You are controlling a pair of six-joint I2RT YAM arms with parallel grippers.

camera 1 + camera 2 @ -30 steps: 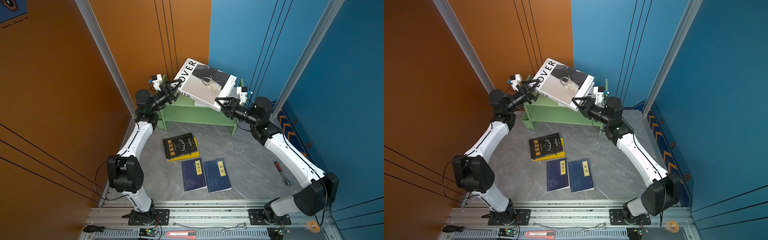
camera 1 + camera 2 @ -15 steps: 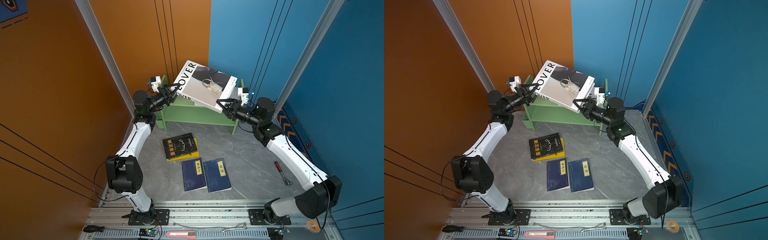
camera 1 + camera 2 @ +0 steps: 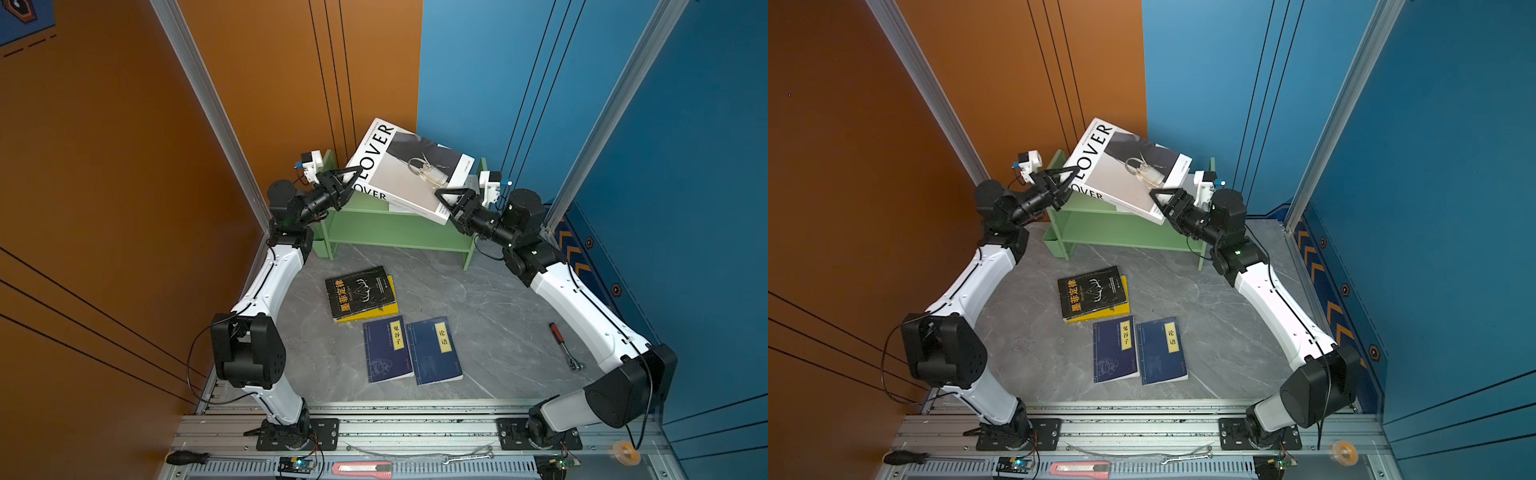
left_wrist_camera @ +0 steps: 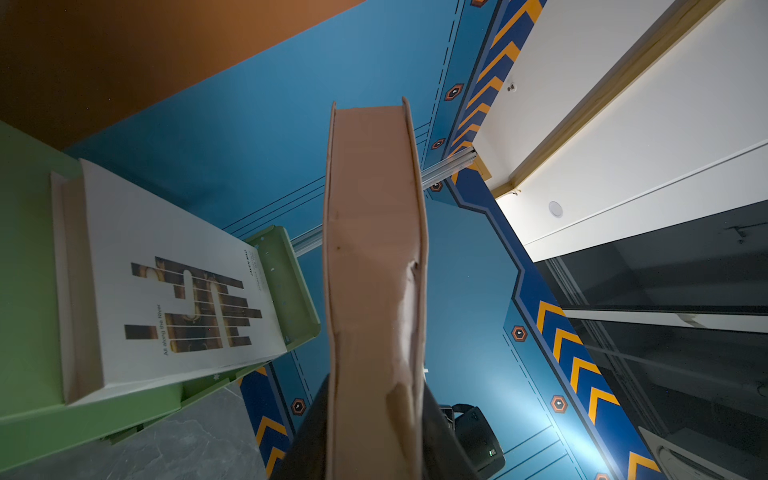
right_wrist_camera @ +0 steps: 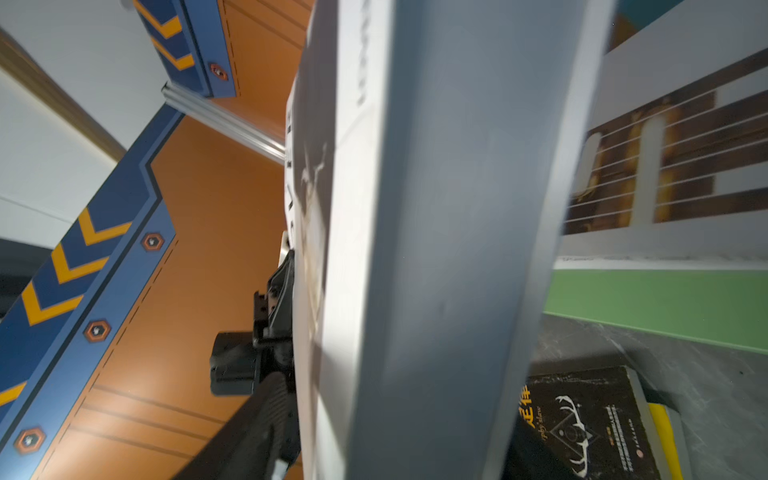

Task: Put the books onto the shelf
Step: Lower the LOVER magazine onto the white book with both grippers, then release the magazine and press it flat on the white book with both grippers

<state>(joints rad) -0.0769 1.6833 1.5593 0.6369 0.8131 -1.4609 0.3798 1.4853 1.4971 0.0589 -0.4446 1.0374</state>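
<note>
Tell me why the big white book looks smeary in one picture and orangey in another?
Right wrist view: the LOVER book sits very close to the lens, so it blurs and looks grey in shade; left wrist view: dim light turns its page edge tan; both top views: evenly lit, its title sharp.
</note>
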